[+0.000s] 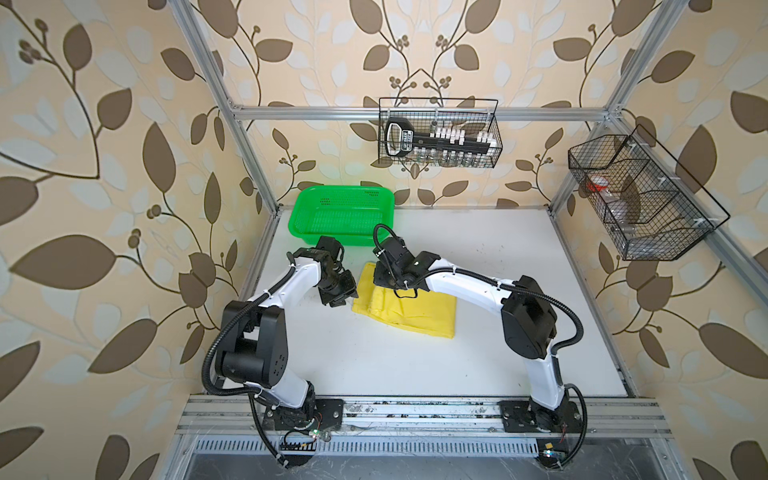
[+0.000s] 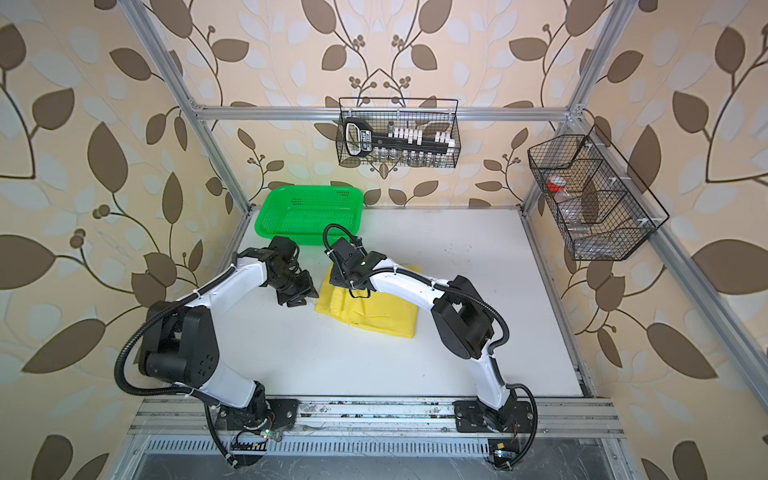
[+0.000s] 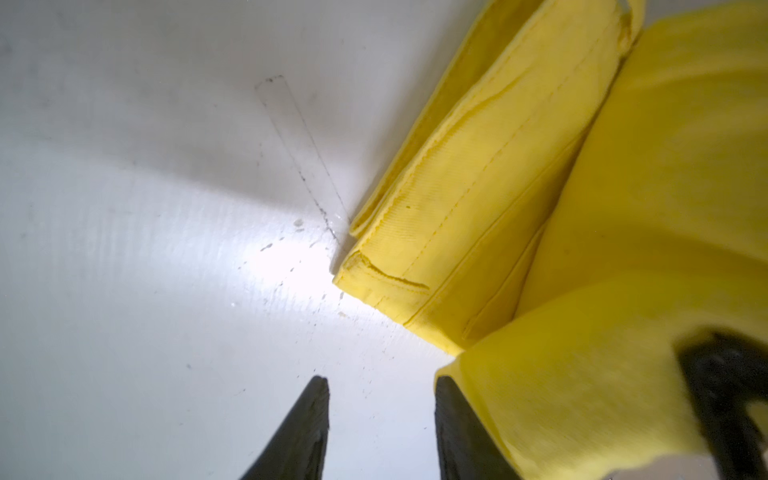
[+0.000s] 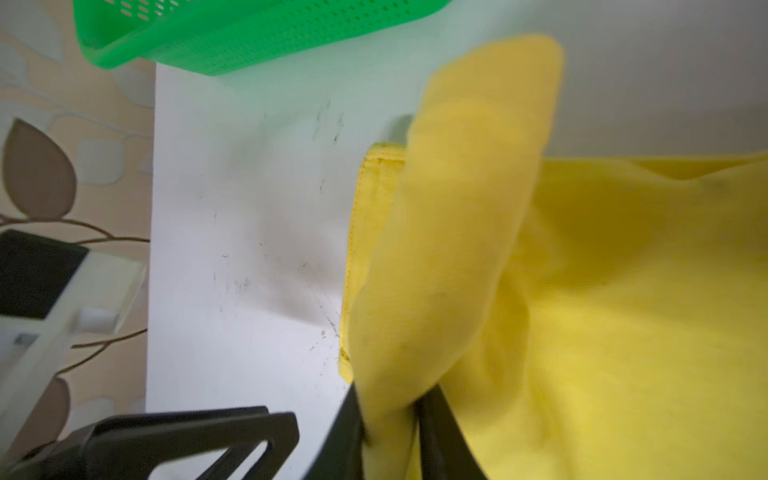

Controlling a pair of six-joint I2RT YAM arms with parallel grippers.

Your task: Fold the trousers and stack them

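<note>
The yellow trousers (image 1: 411, 309) (image 2: 374, 311) lie folded into a flat packet in the middle of the white table. My right gripper (image 4: 388, 395) (image 1: 380, 278) is over the packet's far left corner. Its jaws stand slightly apart with a raised fold of the yellow cloth (image 4: 457, 208) pinched between them. My left gripper (image 3: 380, 384) (image 1: 351, 296) is low at the packet's left edge, open, with only bare table between its fingers. Loose cloth (image 3: 582, 395) rests against the outside of one finger. The hemmed edges of the packet (image 3: 478, 208) show just beyond.
A green perforated basket (image 1: 340, 216) (image 2: 309, 212) (image 4: 249, 37) stands at the table's far left corner, just behind both grippers. Two black wire baskets (image 1: 440, 133) (image 1: 640, 199) hang on the back and right walls. Bare white table (image 1: 519, 270) lies to the right and front.
</note>
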